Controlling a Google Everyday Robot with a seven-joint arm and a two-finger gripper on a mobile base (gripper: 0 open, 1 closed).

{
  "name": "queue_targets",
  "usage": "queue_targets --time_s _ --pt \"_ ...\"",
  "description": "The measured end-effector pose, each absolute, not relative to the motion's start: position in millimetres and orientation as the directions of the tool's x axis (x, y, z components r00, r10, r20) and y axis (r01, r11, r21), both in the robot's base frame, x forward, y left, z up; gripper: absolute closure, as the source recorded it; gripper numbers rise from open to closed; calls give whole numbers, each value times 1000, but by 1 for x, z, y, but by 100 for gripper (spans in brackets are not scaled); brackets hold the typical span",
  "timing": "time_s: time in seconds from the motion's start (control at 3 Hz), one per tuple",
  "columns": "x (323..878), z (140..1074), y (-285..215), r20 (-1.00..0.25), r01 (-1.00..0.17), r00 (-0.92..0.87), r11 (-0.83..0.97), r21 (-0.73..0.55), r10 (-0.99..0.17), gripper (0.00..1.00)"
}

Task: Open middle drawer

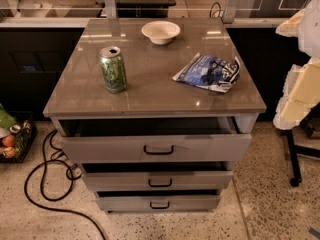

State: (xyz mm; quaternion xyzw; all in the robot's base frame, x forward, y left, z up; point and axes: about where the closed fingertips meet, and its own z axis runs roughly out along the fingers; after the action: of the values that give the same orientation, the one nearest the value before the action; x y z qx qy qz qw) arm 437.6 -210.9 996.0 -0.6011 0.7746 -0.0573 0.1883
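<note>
At right edge, pincer; middle drawer (157,180) ajar

Single camera, set high, in front of cabinet (150,79). Looks forward and steeply down. Fairly near: cabinet top fills mid-frame, its front foreshortened below, strip of floor (270,204) at bottom and sides, dark wall base along top edge. Pale shell of my arm (300,89) crowds right edge, close to lens. My gripper sits in frame, at that edge.
</note>
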Motion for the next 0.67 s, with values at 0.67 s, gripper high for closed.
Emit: queue_targets --time_s 0.67 --pt "445 989 -213 -174 -911 -194 243 -333 -965 0"
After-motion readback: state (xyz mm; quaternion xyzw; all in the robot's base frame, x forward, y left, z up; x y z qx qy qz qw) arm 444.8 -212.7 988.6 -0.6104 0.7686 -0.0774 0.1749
